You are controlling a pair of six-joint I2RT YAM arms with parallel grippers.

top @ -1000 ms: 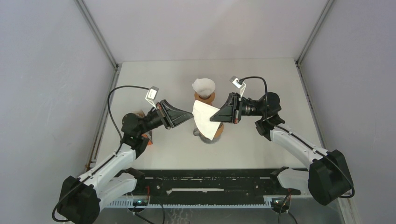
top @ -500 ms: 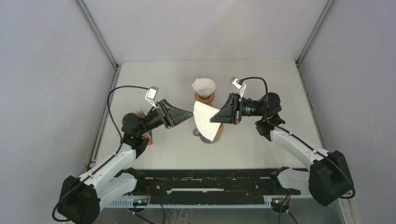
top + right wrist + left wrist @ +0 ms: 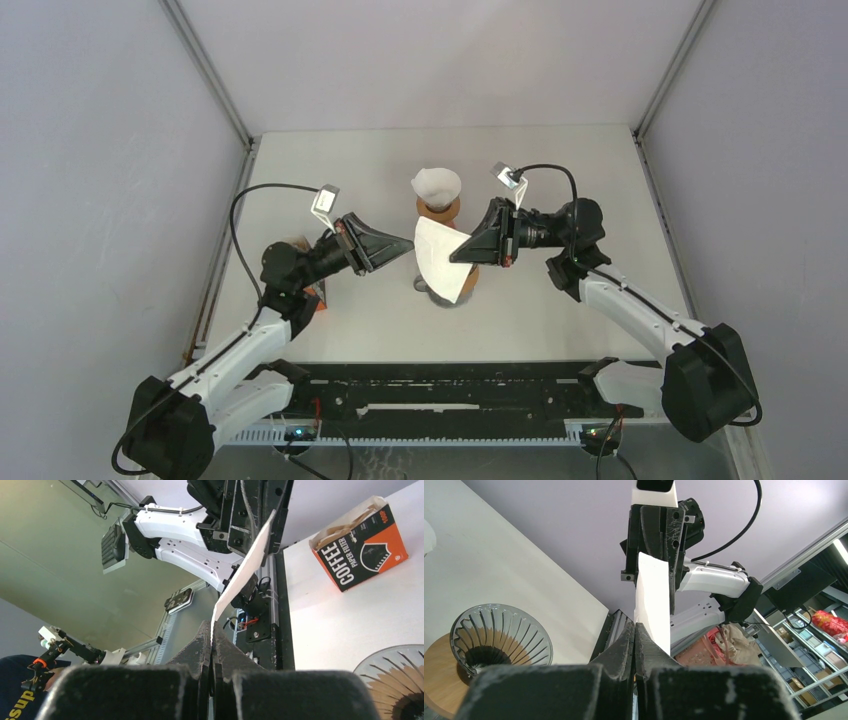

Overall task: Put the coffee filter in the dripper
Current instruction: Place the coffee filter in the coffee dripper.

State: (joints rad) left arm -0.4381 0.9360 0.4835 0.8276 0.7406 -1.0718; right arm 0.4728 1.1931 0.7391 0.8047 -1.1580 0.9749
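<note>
Dripper [image 3: 500,641] mostly under coffee filter [image 3: 438,256] from above

Matt paper coffee filter [image 3: 440,262], glossy ribbed dripper [image 3: 526,642], wooden stand [image 3: 436,680].

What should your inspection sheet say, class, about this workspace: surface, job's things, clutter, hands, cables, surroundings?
Surface: white table, no spills seen.
Job's things: paper filter held in the air over the glass dripper, not yet in it.
Clutter: orange filter box; white cone on a brown collar farther back.
Hands: left hand shut and empty at the paper filter's edge, right hand shut on the paper filter.
Cables: black cable looping free off each wrist.
Surroundings: grey walls.
</note>
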